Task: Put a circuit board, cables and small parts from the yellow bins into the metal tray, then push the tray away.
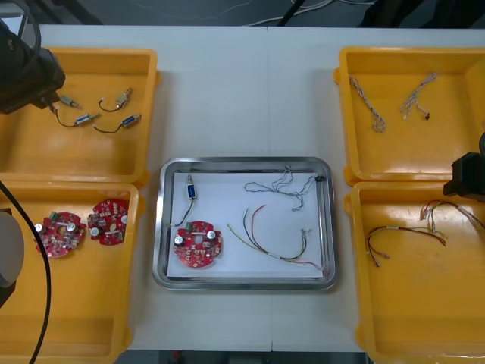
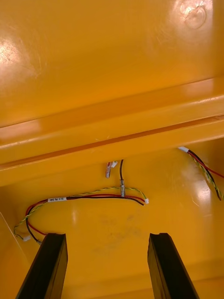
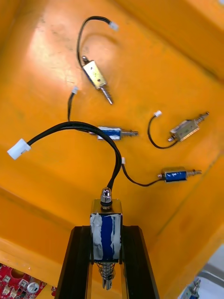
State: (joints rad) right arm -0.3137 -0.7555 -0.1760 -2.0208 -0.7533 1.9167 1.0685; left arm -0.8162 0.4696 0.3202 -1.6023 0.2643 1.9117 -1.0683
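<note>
Front view is bright and even, lit from overhead; shadows are soft and thin, and the metal tray rim glints at centre frame. Right wrist view: pale glare patches on the yellow bin. Left wrist view: the small metal part catches a highlight on its cap, with faint cable shadows beyond it.

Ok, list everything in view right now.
yellow bins: four, yellow, two each side
metal tray: one, white inside, between the bins
circuit boards: three, red; two left near bin, one in tray
small metal parts: six, metallic; four left far bin, one tray, one held
twisted cables: three, blue-white; two right far bin, one tray
red and yellow cables: three; two right near bin, one tray
left end effector: black, shut on a small metal part, over left far bin
right end effector: black, open, over right near bin
</note>
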